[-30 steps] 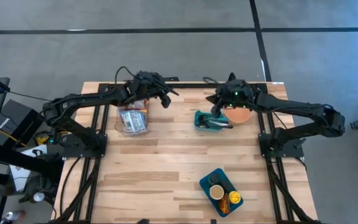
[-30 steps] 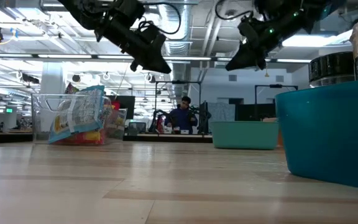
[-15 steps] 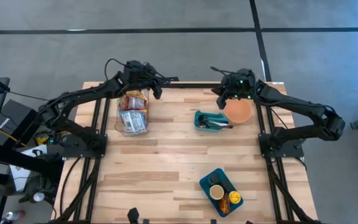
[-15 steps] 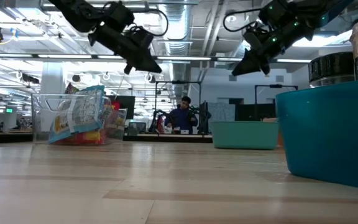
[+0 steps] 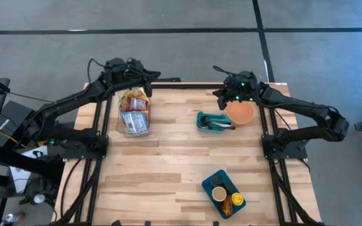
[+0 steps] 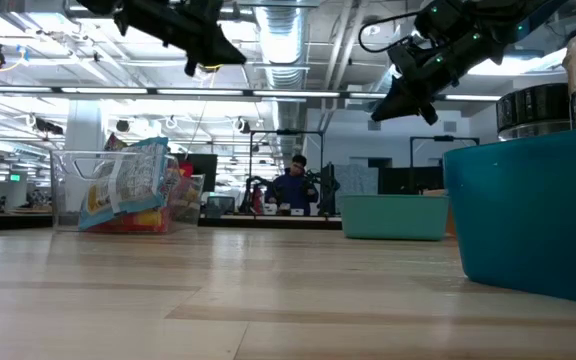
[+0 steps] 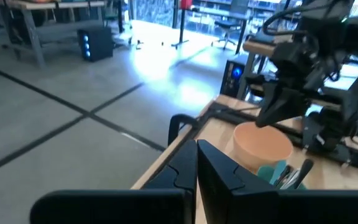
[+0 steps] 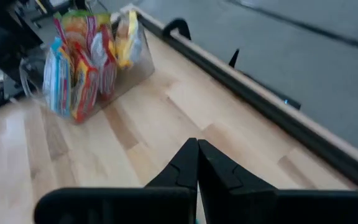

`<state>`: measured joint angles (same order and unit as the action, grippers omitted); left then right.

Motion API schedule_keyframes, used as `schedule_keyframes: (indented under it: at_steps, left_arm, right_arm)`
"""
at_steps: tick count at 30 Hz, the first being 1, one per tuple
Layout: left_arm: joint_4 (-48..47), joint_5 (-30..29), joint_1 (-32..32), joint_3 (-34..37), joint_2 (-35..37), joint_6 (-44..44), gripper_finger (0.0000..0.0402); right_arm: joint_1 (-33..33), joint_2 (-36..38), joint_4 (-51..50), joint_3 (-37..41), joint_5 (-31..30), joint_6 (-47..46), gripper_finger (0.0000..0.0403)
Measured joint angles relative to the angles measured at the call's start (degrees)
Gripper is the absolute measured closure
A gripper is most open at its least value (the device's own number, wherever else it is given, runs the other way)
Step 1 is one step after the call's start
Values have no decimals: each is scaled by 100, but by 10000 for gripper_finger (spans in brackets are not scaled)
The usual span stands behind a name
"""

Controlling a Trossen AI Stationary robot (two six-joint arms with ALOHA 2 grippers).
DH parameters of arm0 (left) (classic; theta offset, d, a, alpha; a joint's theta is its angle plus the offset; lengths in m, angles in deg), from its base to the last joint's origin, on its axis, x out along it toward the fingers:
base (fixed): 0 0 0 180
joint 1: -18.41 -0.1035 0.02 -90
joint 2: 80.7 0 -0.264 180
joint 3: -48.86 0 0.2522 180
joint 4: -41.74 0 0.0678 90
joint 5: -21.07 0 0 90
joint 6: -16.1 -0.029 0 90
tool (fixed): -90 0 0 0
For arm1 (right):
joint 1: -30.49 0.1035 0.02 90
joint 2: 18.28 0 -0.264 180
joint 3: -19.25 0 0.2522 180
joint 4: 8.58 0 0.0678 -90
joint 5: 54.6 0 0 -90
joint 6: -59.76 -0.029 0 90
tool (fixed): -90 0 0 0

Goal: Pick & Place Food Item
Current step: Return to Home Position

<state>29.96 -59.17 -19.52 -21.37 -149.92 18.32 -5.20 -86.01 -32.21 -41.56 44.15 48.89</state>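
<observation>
Several bright snack packets [image 5: 134, 103] stand upright in a clear container [image 5: 134, 122] at the table's far left, also in the right wrist view [image 8: 82, 59]. My left gripper [image 5: 148, 75] hovers shut and empty above the table's far edge, just past the container, high up in the low view [image 6: 213, 48]. My right gripper [image 5: 221, 95] hangs shut and empty over the far edge, beside the orange bowl [image 5: 241, 113]; its fingers [image 8: 191, 163] meet in its wrist view.
A teal bin [image 5: 211, 121] with utensils sits left of the orange bowl [image 7: 263, 142]. A blue tray [image 5: 224, 193] with cups stands near the front edge, large at the low view's right [image 6: 528, 215]. Bare wood lies between them. A person [image 6: 293, 185] stands far behind.
My left gripper has risen and drawn back toward the table's far left edge, from right of the clear container to just past its far end. My right gripper has swung from over the teal bin toward the far edge, then held still. The packets and bins have not moved.
</observation>
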Motion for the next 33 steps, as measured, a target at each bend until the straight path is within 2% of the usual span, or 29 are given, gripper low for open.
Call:
schedule_keyframes:
  at_steps: [5, 15, 22, 33]
  left_arm:
    - [-183, 0, 1, 0, 456, 82, 399]
    - [-1140, -2, 4, 0, 1256, 127, 395]
    - [-1589, -5, 3, 0, 1688, 124, 394]
    - [-2059, -4, 4, 0, 2035, 105, 389]
  right_arm:
    - [6, 151, 79, 4, -120, 3, 403]
    - [400, 1536, -253, 12, -474, 268, 403]
    - [768, 2564, -267, 392, -597, 415, 403]
    - [987, 4032, -138, 1202, -606, 528, 403]
